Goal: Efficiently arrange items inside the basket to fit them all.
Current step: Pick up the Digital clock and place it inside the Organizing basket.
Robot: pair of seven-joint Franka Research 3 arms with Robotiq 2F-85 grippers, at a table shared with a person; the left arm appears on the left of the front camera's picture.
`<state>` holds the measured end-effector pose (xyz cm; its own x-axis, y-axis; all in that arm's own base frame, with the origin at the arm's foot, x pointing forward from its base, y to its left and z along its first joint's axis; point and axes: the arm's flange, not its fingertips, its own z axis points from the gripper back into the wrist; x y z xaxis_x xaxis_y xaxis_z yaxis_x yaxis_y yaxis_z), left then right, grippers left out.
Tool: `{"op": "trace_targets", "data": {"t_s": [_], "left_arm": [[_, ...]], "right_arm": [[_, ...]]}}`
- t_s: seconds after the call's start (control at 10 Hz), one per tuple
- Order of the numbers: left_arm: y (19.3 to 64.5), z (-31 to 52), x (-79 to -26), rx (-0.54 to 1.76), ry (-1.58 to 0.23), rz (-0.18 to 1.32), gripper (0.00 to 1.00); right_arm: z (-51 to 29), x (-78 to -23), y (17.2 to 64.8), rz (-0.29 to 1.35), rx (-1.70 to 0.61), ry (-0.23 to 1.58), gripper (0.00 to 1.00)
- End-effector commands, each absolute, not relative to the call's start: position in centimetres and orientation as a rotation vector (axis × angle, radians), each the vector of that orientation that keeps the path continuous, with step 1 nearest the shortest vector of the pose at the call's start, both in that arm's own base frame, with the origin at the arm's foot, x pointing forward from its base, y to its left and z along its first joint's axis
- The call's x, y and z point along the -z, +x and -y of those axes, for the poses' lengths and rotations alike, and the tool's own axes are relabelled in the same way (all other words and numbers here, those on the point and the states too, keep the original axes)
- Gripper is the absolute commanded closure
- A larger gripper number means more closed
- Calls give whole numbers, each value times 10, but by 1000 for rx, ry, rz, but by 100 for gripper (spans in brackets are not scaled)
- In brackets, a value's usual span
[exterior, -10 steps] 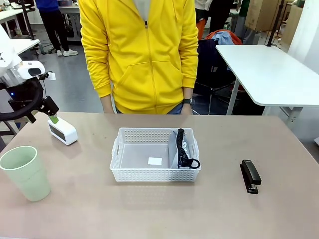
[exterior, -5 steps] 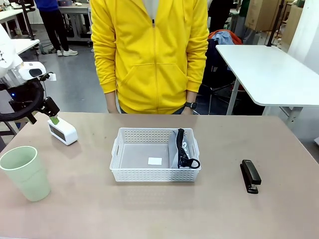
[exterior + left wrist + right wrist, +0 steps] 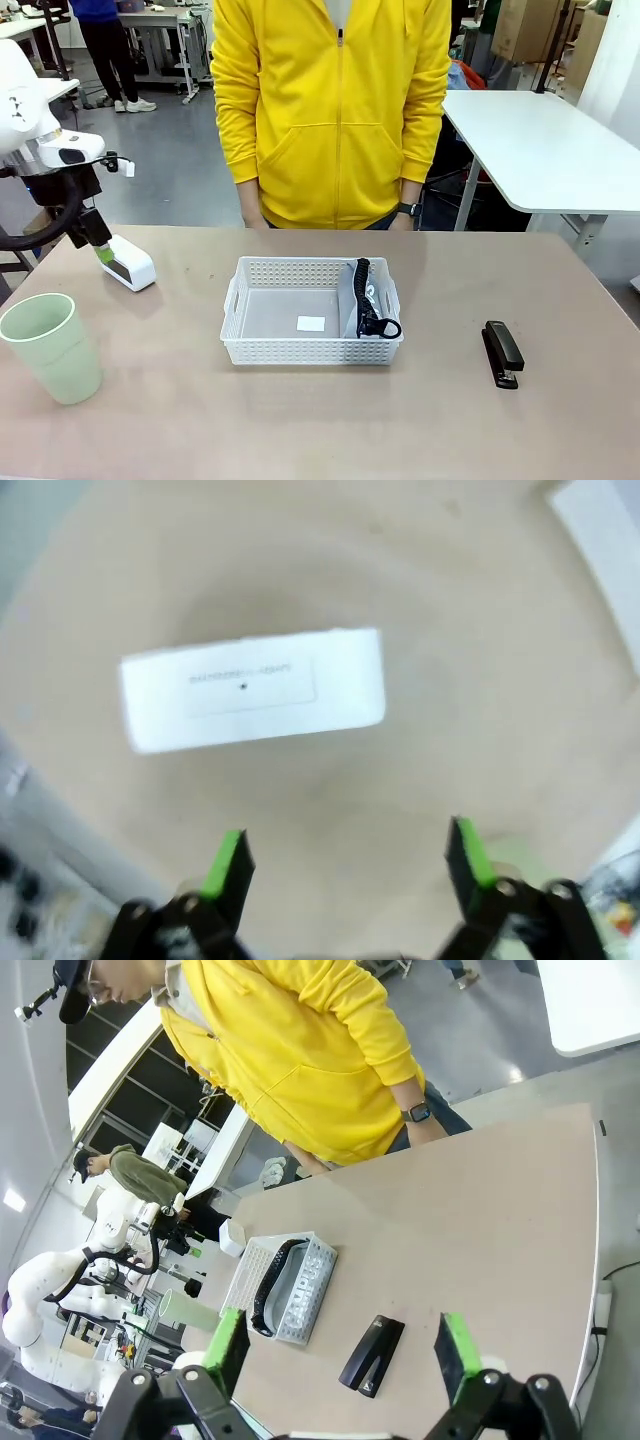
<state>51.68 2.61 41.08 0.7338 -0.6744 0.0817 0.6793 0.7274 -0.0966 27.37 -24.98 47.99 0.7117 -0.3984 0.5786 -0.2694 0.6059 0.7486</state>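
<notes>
Green cup (image 3: 50,345) is standing upright at the near-left corner of the table (image 3: 200,420), close to the left edge, with bare table to its right.

Farther back, the left arm is reaching in over the far-left edge with its wrist pointing down. Left gripper (image 3: 101,249) is hanging right at the left end of the white device (image 3: 130,268); can't tell from the front whether they're touching. In the left wrist view, the left gripper (image 3: 350,855) is gaping wide with nothing between the pads. The white device (image 3: 250,690) is lying flat beyond the fingertips, long side across the gap. Device is sitting near the far-left edge, well apart from cup and basket (image 3: 300,350), with open table between.

Basket is sitting mid-table, long side facing the robot, with free room on all four sides. The pouch (image 3: 362,300) is standing on edge against its right wall, black strap on top. The left and middle of the floor are lying open apart from a small white label (image 3: 311,323). Person (image 3: 335,110) is standing at the far edge behind the basket, arms hanging down.

Stapler (image 3: 502,353) is lying flat on the right, well apart from the basket, long axis running near-to-far, with bare table around it. In the right wrist view, the right gripper (image 3: 342,1350) is hanging above the table with fingers spread wide, holding nothing, and looking down over the stapler (image 3: 372,1355) and basket (image 3: 318,1272).
</notes>
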Motion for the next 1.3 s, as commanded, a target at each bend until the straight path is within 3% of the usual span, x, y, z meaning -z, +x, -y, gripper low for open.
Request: {"op": "trace_targets", "data": {"t_s": [0.0,0.4,0.7,0.9,1.0,1.2], "left_arm": [[527,-58,-412,1573,-208,0,0],[538,-51,-407,2187,-243,-168,0],[533,-27,-411,2217,-101,-54,0],[536,-20,-410,2142,-123,6,0],[538,-15,-412,2176,-132,-84,0],[538,-15,-412,2176,-132,-84,0]], "right_arm": [[252,-481,276,837,64,948,0],[252,-481,276,837,64,948,0],[252,-481,276,837,64,948,0],[252,-481,276,837,64,948,0],[252,-481,276,837,64,948,0],[252,-481,276,837,64,948,0]]}}
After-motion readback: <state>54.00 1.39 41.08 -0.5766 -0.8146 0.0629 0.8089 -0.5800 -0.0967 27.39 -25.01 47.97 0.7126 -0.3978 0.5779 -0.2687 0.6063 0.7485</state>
